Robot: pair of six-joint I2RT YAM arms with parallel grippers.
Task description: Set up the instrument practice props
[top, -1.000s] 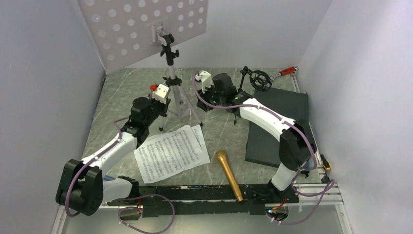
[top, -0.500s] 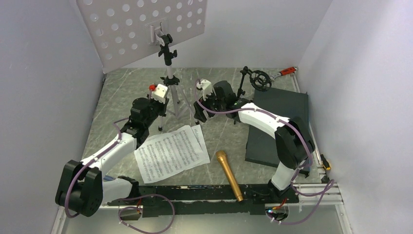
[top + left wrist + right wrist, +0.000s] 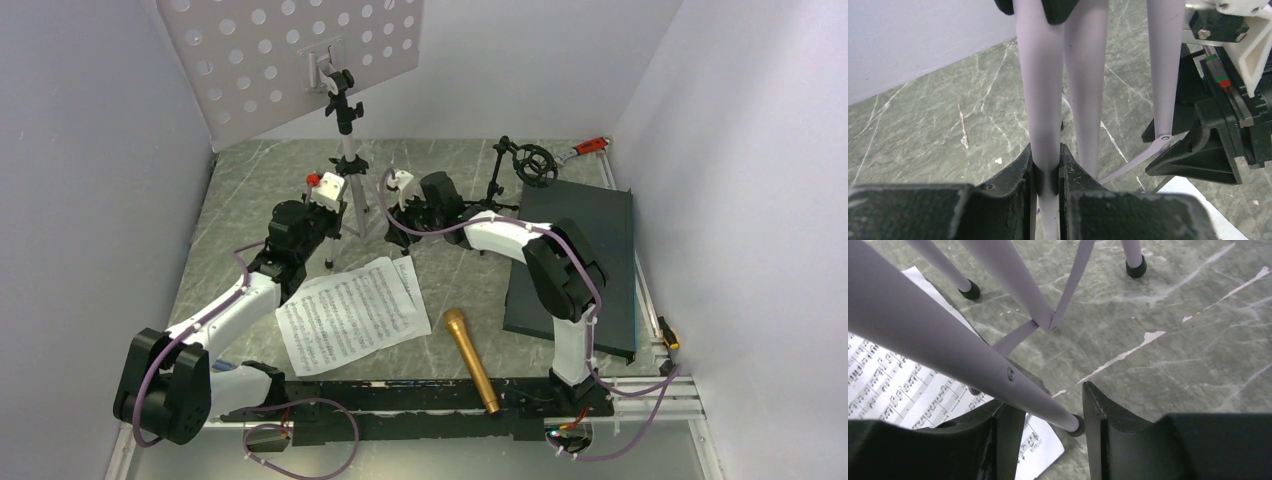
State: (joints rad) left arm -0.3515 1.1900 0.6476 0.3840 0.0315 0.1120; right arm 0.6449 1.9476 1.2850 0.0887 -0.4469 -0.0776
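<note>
Your left pincer [image 3: 1047,167] clamps one leg of the pale lilac perforated tripod music stand [image 3: 1040,75]. Your right pincer [image 3: 1048,410] stands parted around another leg, near the grey marbled tabletop [image 3: 1173,365].

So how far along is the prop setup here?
Done: the music stand stands upright on its tripod. In hand: the left gripper clamps one leg; the right gripper, jaws open, straddles another. To do: the music sheets and microphone lie on the table; the mic stand has an empty ring.
</note>
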